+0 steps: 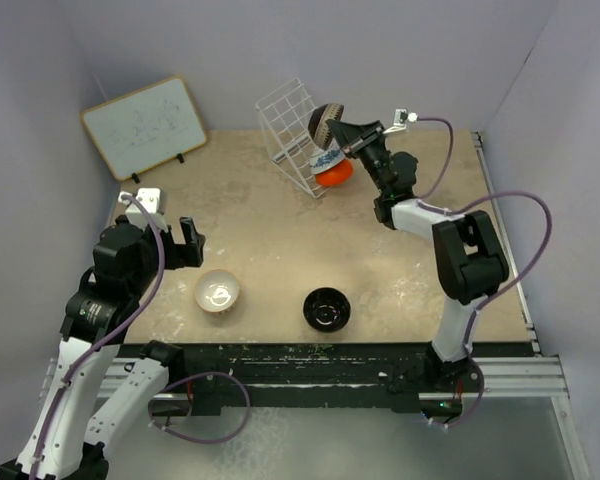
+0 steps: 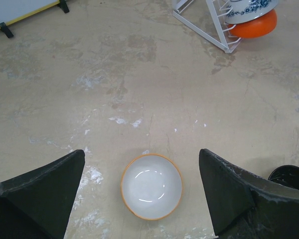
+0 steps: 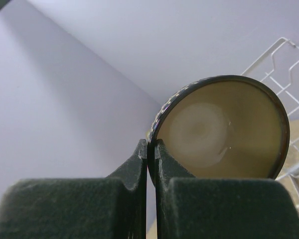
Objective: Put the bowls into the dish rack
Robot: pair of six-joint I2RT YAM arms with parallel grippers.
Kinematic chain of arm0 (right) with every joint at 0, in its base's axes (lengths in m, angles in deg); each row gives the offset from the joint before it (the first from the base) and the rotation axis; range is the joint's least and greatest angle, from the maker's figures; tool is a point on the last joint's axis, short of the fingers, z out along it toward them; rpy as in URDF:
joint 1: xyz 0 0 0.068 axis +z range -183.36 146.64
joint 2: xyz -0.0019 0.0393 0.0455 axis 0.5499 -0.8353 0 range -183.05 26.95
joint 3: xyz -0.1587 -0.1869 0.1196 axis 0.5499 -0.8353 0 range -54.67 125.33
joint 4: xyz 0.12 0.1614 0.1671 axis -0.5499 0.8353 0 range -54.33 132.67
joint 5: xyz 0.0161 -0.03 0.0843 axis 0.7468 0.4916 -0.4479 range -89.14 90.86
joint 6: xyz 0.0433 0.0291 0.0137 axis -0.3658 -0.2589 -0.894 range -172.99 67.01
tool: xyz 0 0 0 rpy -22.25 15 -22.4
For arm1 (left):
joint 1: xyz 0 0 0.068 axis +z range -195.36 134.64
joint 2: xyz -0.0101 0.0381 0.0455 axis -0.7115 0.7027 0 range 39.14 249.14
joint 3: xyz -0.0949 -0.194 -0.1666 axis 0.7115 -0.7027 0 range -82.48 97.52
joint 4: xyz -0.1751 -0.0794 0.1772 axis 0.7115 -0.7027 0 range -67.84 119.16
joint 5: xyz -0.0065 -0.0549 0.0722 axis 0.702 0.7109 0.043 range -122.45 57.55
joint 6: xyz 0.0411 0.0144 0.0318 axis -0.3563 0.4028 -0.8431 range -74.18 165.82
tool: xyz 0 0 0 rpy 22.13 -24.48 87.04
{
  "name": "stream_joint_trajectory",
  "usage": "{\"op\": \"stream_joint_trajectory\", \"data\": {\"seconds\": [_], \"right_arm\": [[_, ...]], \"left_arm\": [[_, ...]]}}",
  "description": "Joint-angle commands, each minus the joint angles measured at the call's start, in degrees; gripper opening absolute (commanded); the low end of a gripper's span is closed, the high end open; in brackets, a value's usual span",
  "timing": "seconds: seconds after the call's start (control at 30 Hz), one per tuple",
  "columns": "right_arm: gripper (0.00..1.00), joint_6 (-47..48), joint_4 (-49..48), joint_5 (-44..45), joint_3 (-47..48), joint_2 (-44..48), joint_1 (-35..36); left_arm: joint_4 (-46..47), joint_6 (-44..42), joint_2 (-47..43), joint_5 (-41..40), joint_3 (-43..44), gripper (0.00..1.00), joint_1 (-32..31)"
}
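My right gripper (image 1: 342,128) (image 3: 151,149) is shut on the rim of the brown bowl (image 1: 325,124) (image 3: 224,132) and holds it on edge in the air beside the white wire dish rack (image 1: 285,115) (image 3: 284,64). The blue-and-white bowl (image 1: 327,158) (image 2: 249,7) and the orange-red bowl (image 1: 335,172) (image 2: 254,25) sit in the rack (image 2: 209,25). The cream-white bowl (image 1: 217,291) (image 2: 151,186) stands on the table under my open, empty left gripper (image 1: 185,243) (image 2: 142,191). The black bowl (image 1: 327,309) (image 2: 289,177) stands to its right.
A wood-framed whiteboard (image 1: 143,125) (image 2: 20,10) leans at the back left. Grey walls close in the back and both sides. The table's front edge (image 1: 330,350) runs just in front of the two loose bowls.
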Motion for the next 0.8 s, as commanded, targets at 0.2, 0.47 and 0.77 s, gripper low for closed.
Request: {"op": "stream_joint_trajectory", "data": {"seconds": [0.2,0.47,0.77], "right_arm": [[0.00,-13.30,-27.45,0.84,13.54,-11.78,0.79],[0.00,-22.23,-35.89,3.29,19.03,-22.88,0.71],[0.00,-24.22,-40.82,7.77,16.76,-25.35,0.71]], "left_arm": [[-1.22,-0.19,-1.11,-1.81,3.52,0.99,0.29],[-1.09,-0.41,-1.19,-1.34,3.67,0.99,0.39],[-1.18,-0.40,-0.74,-1.30,3.71,0.99,0.32]]}}
